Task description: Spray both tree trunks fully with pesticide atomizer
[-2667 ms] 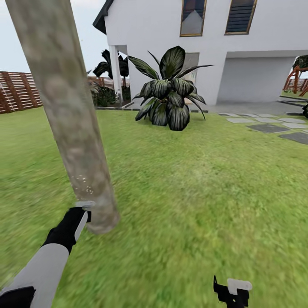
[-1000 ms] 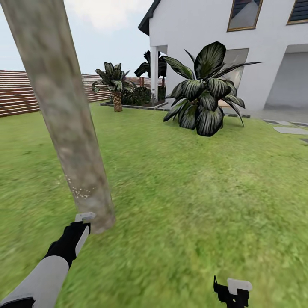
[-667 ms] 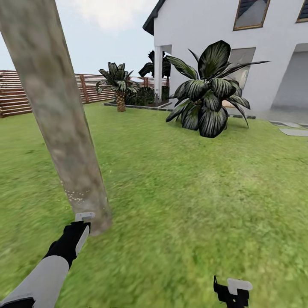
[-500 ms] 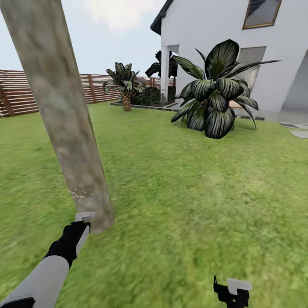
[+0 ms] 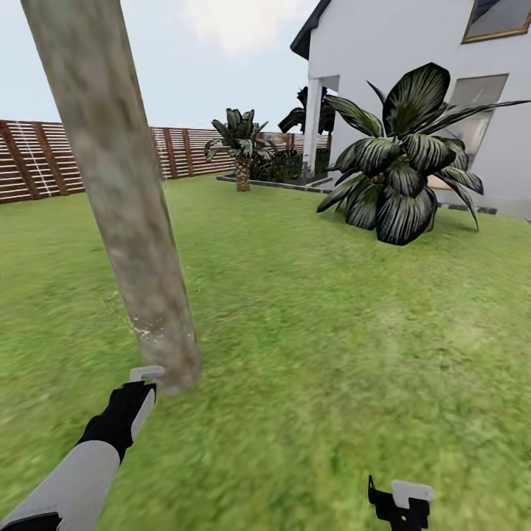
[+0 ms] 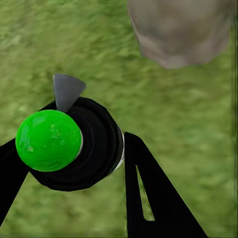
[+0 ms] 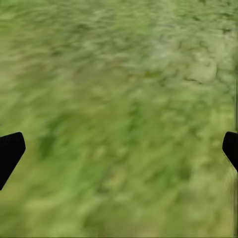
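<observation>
Garden lawn beside white house, daylight

Blurry green grass (image 5: 332,332) underfoot; brown slatted wooden fence (image 5: 44,158) along far left edge; white house wall (image 5: 369,66) at right with framed window (image 5: 498,18); large dark-leaved shrub (image 5: 405,169) before wall; short palm (image 5: 242,147) near fence; pale blue sky (image 5: 221,59), white cloud overhead

Ahead of you to the right stands a white house (image 5: 413,66) with a framed window (image 5: 500,18) high on its wall and a white porch column (image 5: 315,122). A large dark-leaved plant (image 5: 405,166) grows in front of that wall. A short palm (image 5: 240,144) stands farther back, left of the column, beside low dark shrubs (image 5: 280,166). Pale sky with a white cloud (image 5: 236,26) lies above.
</observation>
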`<state>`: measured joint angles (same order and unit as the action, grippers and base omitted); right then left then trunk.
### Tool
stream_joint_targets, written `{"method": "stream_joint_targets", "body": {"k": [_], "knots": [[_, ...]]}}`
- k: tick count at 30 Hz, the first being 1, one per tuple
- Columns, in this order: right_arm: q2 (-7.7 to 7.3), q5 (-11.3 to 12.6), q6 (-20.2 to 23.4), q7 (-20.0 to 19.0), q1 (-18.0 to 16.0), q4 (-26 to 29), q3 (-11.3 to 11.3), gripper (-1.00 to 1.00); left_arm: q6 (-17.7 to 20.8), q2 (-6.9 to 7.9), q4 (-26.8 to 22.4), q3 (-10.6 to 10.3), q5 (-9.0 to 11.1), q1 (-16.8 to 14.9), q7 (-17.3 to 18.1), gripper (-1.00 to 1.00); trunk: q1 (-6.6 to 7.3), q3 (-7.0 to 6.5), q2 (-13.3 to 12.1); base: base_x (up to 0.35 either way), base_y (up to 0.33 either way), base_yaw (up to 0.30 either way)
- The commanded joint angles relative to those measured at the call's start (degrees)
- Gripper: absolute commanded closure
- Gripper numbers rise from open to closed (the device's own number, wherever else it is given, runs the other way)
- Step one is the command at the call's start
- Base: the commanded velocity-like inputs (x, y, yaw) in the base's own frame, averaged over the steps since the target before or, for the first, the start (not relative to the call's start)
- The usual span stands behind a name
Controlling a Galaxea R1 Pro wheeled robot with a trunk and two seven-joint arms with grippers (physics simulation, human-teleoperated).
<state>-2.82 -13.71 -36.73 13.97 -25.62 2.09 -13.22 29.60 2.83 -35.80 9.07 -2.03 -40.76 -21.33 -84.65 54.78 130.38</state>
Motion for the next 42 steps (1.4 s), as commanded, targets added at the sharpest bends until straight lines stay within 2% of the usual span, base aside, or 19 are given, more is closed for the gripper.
{"method": "stream_joint_targets", "body": {"k": [1,19,36,42], "knots": [[0.00,-0.61,-0.10,0.31,-0.04,-0.06,-0.31,-1.00,0.37,-0.02,-0.11,0.07,-0.25,-0.03,-0.02,1.00,0.00,0.05,0.02,0.095,-0.272,0.009],[0.00,-0.54,-0.10,0.35,-0.04,-0.06,-0.32,-1.00,0.37,-0.11,-0.14,0.00,-0.08,-0.03,-0.02,1.00,0.00,0.05,0.02,0.111,-0.272,0.006],[0.00,-0.61,-0.10,0.35,-0.04,-0.06,-0.31,-1.00,0.34,-0.19,-0.03,0.07,0.27,-0.02,0.15,1.00,0.00,0.05,0.02,0.118,-0.271,0.263],[0.00,-0.61,-0.10,0.35,-0.04,-0.06,-0.32,-1.00,0.37,0.12,-0.59,0.19,0.19,-0.10,0.17,1.00,0.00,0.05,0.02,-0.113,-0.236,0.260]]}}
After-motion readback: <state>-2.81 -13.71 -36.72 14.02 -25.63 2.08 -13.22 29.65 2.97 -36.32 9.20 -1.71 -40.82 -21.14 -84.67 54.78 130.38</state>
